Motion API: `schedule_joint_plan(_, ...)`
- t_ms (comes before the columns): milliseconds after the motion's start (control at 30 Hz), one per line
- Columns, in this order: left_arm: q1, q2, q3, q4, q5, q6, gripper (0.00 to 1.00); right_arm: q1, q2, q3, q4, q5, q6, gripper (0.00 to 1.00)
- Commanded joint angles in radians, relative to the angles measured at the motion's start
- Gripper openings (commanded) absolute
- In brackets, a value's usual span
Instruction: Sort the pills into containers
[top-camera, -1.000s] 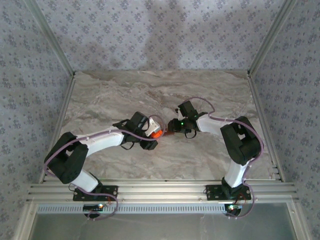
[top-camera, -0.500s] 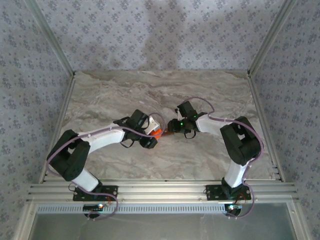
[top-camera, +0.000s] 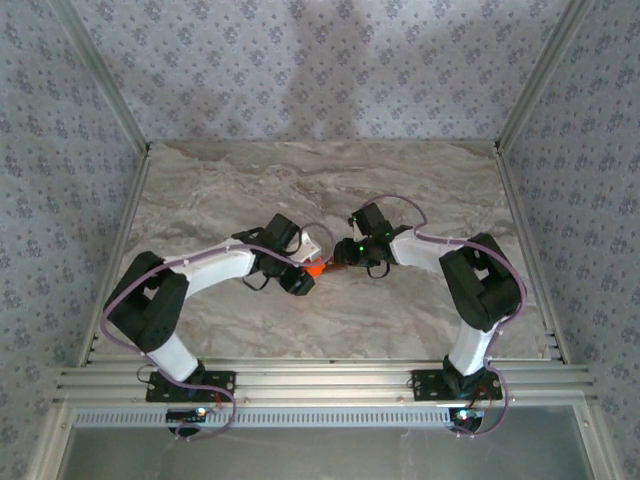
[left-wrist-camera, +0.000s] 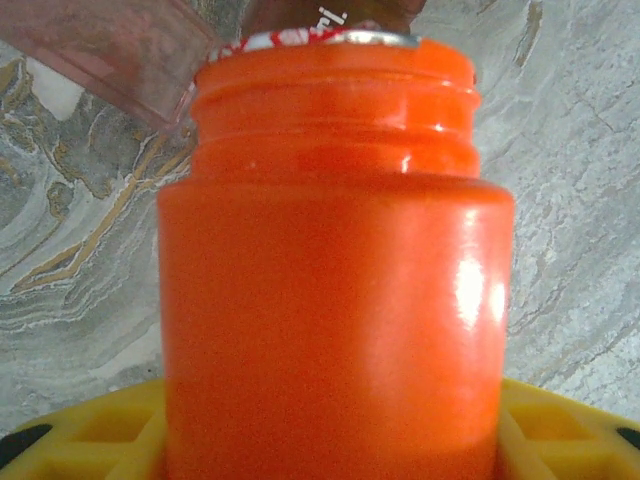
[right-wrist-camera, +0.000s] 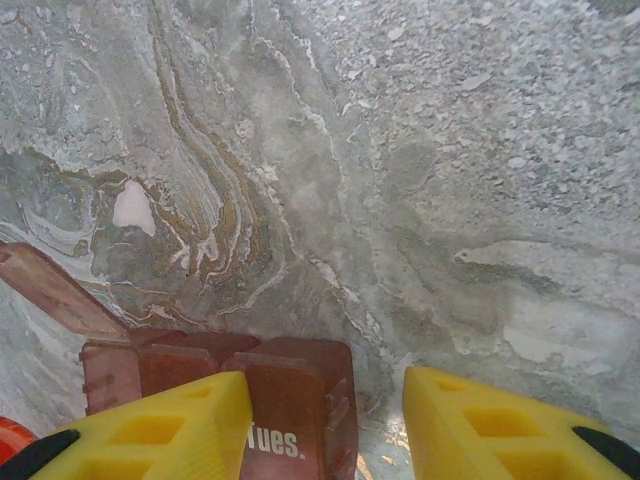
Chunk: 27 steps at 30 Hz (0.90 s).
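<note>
My left gripper (top-camera: 306, 264) is shut on a small orange bottle (top-camera: 316, 267). In the left wrist view the bottle (left-wrist-camera: 335, 290) stands between the yellow fingers (left-wrist-camera: 75, 440), its uncapped mouth pointing away toward the reddish-brown containers strip. A raised translucent lid (left-wrist-camera: 110, 45) of that strip sits by the bottle's rim. My right gripper (right-wrist-camera: 325, 425) is partly shut over the containers strip (right-wrist-camera: 295, 400). The end cell, marked "Tues.", lies against the left finger (right-wrist-camera: 150, 430), with a wide gap to the right finger. The bottle's contents are hidden.
The marble tabletop (top-camera: 230, 190) stretches bare behind both arms, bounded by metal rails (top-camera: 520, 230) and patterned walls. One cell lid (right-wrist-camera: 50, 290) stands open at the strip's left. A sliver of the orange bottle (right-wrist-camera: 10, 438) shows at the lower left of the right wrist view.
The left arm has shifted slightly, turning its wrist and keeping the bottle almost in place. The right arm has barely moved.
</note>
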<state>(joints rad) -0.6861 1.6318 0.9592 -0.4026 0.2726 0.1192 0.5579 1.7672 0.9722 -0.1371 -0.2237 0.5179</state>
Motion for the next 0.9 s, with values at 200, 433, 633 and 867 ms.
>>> schedule_joint_plan(200,0.010,0.023,0.054,-0.086,-0.013,0.038,0.00,0.024,0.035,-0.009,-0.074,0.038,0.024,0.47)
schedule_joint_plan(433,0.013,0.040,0.079,-0.124,-0.037,0.046,0.00,0.029,0.036,-0.004,-0.077,0.041,0.025,0.46)
schedule_joint_plan(633,0.013,0.062,0.119,-0.175,-0.061,0.059,0.00,0.031,0.040,-0.004,-0.076,0.042,0.028,0.47)
schedule_joint_plan(867,0.013,0.080,0.155,-0.218,-0.080,0.070,0.00,0.032,0.040,-0.004,-0.077,0.043,0.028,0.47)
